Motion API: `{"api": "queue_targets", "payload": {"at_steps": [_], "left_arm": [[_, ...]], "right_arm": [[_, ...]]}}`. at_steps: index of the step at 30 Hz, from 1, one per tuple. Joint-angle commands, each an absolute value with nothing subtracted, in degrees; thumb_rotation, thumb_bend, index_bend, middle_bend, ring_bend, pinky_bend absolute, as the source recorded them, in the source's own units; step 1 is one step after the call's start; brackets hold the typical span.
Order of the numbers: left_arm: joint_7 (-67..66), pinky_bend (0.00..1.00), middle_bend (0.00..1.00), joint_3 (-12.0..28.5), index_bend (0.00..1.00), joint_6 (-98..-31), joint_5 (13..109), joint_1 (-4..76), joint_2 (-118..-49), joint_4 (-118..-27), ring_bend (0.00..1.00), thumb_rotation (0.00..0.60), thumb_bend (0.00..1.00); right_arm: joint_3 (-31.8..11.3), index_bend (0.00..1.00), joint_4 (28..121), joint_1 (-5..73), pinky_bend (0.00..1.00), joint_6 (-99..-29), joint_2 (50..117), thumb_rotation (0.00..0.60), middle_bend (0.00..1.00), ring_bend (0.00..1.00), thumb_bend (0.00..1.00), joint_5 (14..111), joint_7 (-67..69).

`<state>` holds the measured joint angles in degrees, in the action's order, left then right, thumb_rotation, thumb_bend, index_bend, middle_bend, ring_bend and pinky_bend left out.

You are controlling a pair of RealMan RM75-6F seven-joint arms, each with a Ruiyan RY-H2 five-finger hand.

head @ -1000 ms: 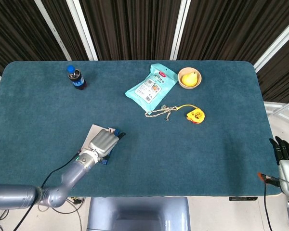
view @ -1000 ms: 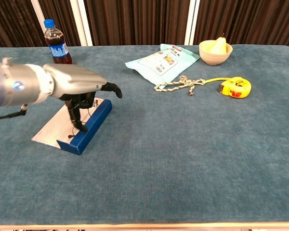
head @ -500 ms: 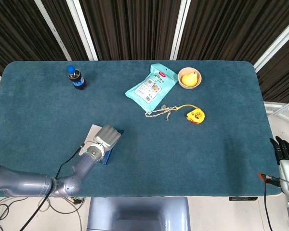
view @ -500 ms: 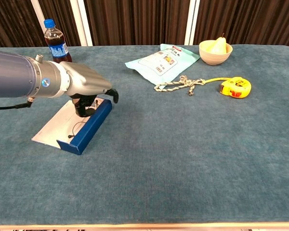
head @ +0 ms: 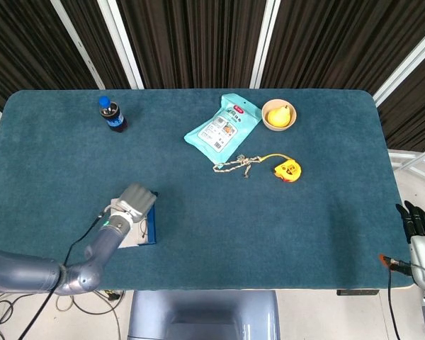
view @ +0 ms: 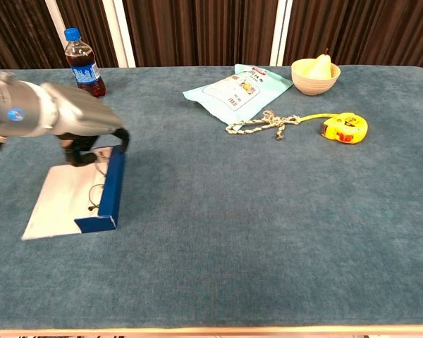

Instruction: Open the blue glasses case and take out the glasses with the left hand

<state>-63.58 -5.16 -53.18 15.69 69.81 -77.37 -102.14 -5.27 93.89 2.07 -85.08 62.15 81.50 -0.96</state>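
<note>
case: blue glasses case (view: 110,189) got swung round, now lying open under the hand
left hand (view: 84,130): slid leftward, fingers curled down into the case's far end, can't tell if it's gripping anything

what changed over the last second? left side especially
The left hand shifted toward the robot's left, and the open blue glasses case moved and turned with it, so its blue wall now runs nearly straight toward the camera. Whether the hand grips the glasses is unclear. The right hand stayed at the table's right edge; bottle, snack bag, bowl, rope and tape measure did not move.
</note>
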Motion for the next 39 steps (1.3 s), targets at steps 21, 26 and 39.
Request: {"api": "queue_targets", "payload": {"at_steps": [21, 26, 39], "left_arm": [[-54.50, 0.98, 1.00, -14.57, 0.31, -53.98, 22.90, 62.65, -66.26, -111.65, 0.90, 0.600, 0.33], [-49.21, 0.98, 1.00, -11.87, 0.33, -55.51, 28.00, 60.21, -67.11, -110.05, 0.90, 0.600, 0.25], [-43.02, 0.98, 1.00, -9.36, 0.42, -59.59, 36.48, 54.46, -73.85, -103.77, 0.91, 0.600, 0.25]], "right_arm": [[-5.25, 0.00, 94.25, 1.96, 0.21, -85.51, 62.13, 0.600, 0.00, 0.00, 0.19, 81.86, -0.98], [-5.29, 0.00, 94.23, 1.95, 0.21, -85.52, 62.12, 0.600, 0.00, 0.00, 0.19, 81.80, -0.94], [-5.38, 0.00, 94.35, 1.92, 0.21, -85.55, 62.11, 0.600, 0.00, 0.00, 0.19, 81.62, -0.75]]}}
